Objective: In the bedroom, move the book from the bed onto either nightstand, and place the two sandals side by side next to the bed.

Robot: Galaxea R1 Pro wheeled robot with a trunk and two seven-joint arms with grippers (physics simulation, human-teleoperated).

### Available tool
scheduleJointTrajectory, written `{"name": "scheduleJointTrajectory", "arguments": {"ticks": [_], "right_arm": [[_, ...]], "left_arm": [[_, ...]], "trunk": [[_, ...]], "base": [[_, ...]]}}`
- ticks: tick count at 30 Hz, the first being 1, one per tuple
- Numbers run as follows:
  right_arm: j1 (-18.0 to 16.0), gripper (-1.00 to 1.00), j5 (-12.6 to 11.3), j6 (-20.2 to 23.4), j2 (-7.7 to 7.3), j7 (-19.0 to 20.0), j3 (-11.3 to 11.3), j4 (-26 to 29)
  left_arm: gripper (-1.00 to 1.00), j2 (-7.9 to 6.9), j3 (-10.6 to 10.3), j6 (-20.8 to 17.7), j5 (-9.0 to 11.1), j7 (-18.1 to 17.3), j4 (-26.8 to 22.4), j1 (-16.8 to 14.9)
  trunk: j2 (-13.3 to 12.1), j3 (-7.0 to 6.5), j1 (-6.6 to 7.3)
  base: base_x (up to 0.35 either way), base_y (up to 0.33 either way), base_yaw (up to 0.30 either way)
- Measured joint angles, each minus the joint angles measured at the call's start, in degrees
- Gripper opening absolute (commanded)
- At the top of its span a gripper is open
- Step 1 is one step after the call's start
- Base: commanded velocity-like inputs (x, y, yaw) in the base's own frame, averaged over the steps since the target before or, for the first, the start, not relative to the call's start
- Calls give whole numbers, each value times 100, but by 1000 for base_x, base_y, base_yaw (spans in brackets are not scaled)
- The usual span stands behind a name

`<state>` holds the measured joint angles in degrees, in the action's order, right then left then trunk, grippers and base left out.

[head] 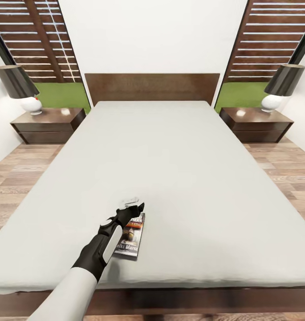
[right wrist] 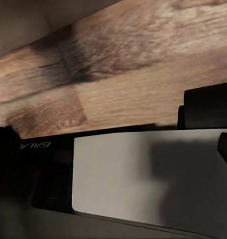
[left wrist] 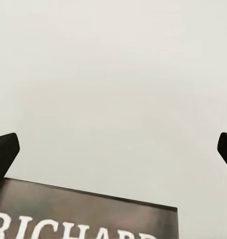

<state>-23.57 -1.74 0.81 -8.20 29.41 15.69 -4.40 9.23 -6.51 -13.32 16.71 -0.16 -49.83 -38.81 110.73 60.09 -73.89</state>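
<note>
Your left gripper reaches in from about 7 o'clock and hovers over the far end of the book, which lies flat near the foot edge of the bed, left of centre. Its fingers are spread wide, with the book's top edge just short of the gap between them. The book is a thin paperback with a dark cover, an orange band, a photo and white lettering; your left wrist view reads "RICHAR" across the top, and in the head view the lower part seems to read "elki Marsz", too blurred to be sure. Your right wrist view shows plank floor and a panel lettered "GALA"; you cannot tell the right gripper's state. Farther off, at 11 and 1 o'clock, two nightstands each carry a lamp beside the headboard.
</note>
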Motion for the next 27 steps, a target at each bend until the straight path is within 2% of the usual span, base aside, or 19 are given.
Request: {"name": "scheduleJointTrajectory", "arguments": {"ticks": [17, 22, 27], "right_arm": [[0, 100, 0, 1, -2, 0, 0, 0], [0, 100, 0, 1, -3, 0, 0, 0], [0, 100, 0, 3, -1, 0, 0, 0]], "left_arm": [[100, 0, 0, 0, 0, 3, -3, 2], [100, 1, -2, 0, 10, -9, -16, -2], [100, 1, -2, 0, 8, -8, -18, -2]], "trunk": [[0, 0, 0], [200, 88, -108], [201, 89, -109]], "base": [[0, 0, 0], [0, 0, 0], [0, 0, 0]]}}
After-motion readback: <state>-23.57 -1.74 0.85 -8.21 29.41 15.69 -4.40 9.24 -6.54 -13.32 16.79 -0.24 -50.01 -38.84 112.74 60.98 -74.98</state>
